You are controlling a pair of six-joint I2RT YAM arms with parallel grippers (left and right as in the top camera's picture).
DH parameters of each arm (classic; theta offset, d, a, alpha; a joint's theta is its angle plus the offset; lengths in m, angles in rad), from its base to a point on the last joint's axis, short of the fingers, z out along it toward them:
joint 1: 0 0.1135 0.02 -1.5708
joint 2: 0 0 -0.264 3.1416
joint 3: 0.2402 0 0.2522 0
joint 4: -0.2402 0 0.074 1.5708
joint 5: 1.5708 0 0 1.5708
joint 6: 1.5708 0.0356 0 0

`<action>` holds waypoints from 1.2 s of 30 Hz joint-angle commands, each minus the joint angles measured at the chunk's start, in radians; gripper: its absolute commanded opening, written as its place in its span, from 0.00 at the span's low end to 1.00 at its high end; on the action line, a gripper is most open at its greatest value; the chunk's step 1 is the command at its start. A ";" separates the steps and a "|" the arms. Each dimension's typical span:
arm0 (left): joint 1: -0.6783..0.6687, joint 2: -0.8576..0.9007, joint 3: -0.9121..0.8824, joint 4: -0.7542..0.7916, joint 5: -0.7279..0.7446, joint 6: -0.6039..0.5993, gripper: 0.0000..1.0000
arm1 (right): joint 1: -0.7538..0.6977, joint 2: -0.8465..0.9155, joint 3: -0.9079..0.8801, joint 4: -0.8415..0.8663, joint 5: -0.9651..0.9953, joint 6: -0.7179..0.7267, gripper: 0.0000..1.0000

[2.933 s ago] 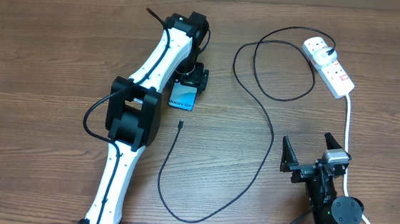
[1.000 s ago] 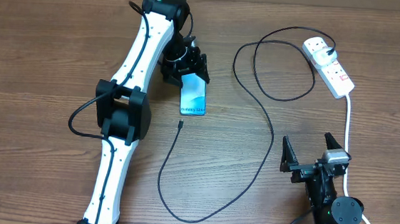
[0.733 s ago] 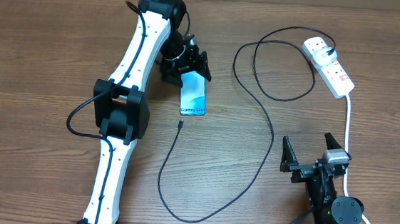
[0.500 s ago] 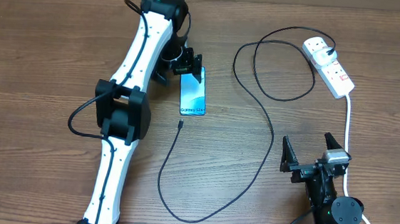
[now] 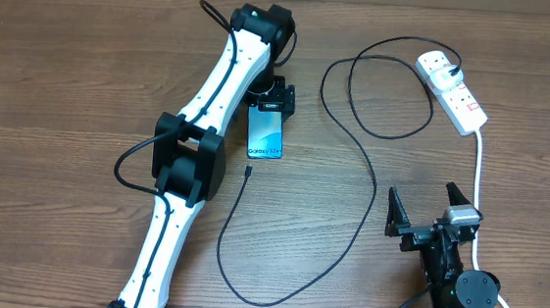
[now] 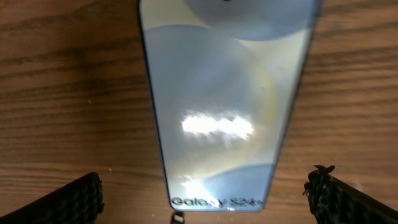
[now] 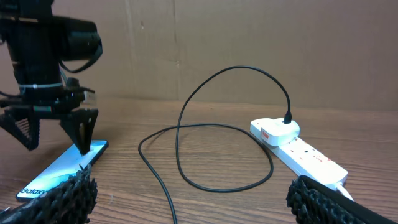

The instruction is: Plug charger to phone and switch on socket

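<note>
The phone (image 5: 267, 134) lies flat on the table, light-blue screen up, dark text at its near end; it fills the left wrist view (image 6: 224, 106) and shows in the right wrist view (image 7: 62, 171). My left gripper (image 5: 272, 101) is open over the phone's far end, its fingers either side and apart from it. The charger's black cable (image 5: 370, 196) loops across the table; its small plug tip (image 5: 247, 171) lies just in front of the phone, and its head sits in the white socket (image 5: 454, 90). My right gripper (image 5: 426, 211) is open and empty at the near right.
The socket's thick white lead (image 5: 477, 180) runs down the right side past my right arm. A cardboard wall (image 7: 249, 37) stands behind the table. My left arm (image 5: 198, 138) stretches diagonally over the left half.
My left gripper let go of the phone, which now lies flat. The wrist turned and shifted right to hover over the phone's far end. The right arm has not moved.
</note>
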 commanded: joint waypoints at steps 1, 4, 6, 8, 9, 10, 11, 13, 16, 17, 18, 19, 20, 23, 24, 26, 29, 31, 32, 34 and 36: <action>0.005 0.009 -0.063 0.028 -0.021 -0.043 1.00 | 0.007 -0.012 -0.010 0.006 0.012 -0.001 1.00; 0.005 0.009 -0.103 0.067 -0.014 -0.037 1.00 | 0.007 -0.012 -0.010 0.006 0.012 -0.001 1.00; 0.005 0.009 -0.114 0.089 0.015 -0.006 1.00 | 0.007 -0.012 -0.010 0.006 0.012 -0.001 1.00; 0.005 0.009 -0.115 0.104 0.034 0.010 1.00 | 0.007 -0.012 -0.010 0.006 0.012 -0.001 1.00; 0.005 0.009 -0.115 0.109 0.034 0.010 1.00 | 0.007 -0.012 -0.010 0.006 0.012 -0.001 1.00; 0.005 0.009 -0.115 0.113 0.034 0.010 1.00 | 0.007 -0.012 -0.010 0.006 0.012 -0.002 1.00; 0.005 0.009 -0.115 0.115 0.034 0.010 1.00 | 0.007 -0.012 -0.010 0.006 0.012 -0.002 1.00; 0.005 0.009 -0.115 0.117 0.034 0.010 1.00 | 0.007 -0.012 -0.010 0.006 0.012 -0.001 1.00; 0.005 0.009 -0.115 0.119 0.033 0.011 1.00 | 0.007 -0.012 -0.010 0.006 0.012 -0.001 1.00; 0.005 0.009 -0.116 0.121 0.033 0.011 1.00 | 0.007 -0.012 -0.010 0.006 0.012 -0.001 1.00; 0.004 0.009 -0.116 0.121 0.033 0.010 1.00 | 0.007 -0.012 -0.010 0.006 0.012 -0.001 1.00; 0.003 0.009 -0.116 0.121 0.033 0.010 1.00 | 0.007 -0.012 -0.010 0.006 0.012 -0.001 1.00; 0.001 0.009 -0.116 0.121 0.031 0.010 1.00 | 0.007 -0.012 -0.010 0.006 0.012 -0.001 1.00; -0.007 0.009 -0.116 0.121 0.018 0.010 1.00 | 0.007 -0.012 -0.010 0.006 0.012 -0.002 1.00; -0.008 0.009 -0.116 0.121 0.018 0.010 1.00 | 0.007 -0.012 -0.010 0.006 0.012 -0.001 1.00; -0.010 0.009 -0.116 0.129 0.018 0.006 1.00 | 0.007 -0.012 -0.010 0.006 0.012 -0.001 1.00; -0.010 0.009 -0.116 0.135 0.019 0.006 1.00 | 0.007 -0.012 -0.010 0.006 0.012 -0.001 1.00; -0.010 0.009 -0.116 0.135 0.019 0.006 1.00 | 0.007 -0.012 -0.010 0.006 0.012 -0.001 1.00; -0.010 0.009 -0.116 0.136 0.018 0.006 1.00 | 0.007 -0.012 -0.010 0.006 0.012 -0.001 1.00; -0.010 0.009 -0.117 0.141 0.019 0.006 1.00 | 0.007 -0.012 -0.010 0.006 0.012 -0.002 1.00; -0.011 0.009 -0.117 0.148 0.018 0.007 1.00 | 0.007 -0.012 -0.010 0.006 0.012 -0.001 1.00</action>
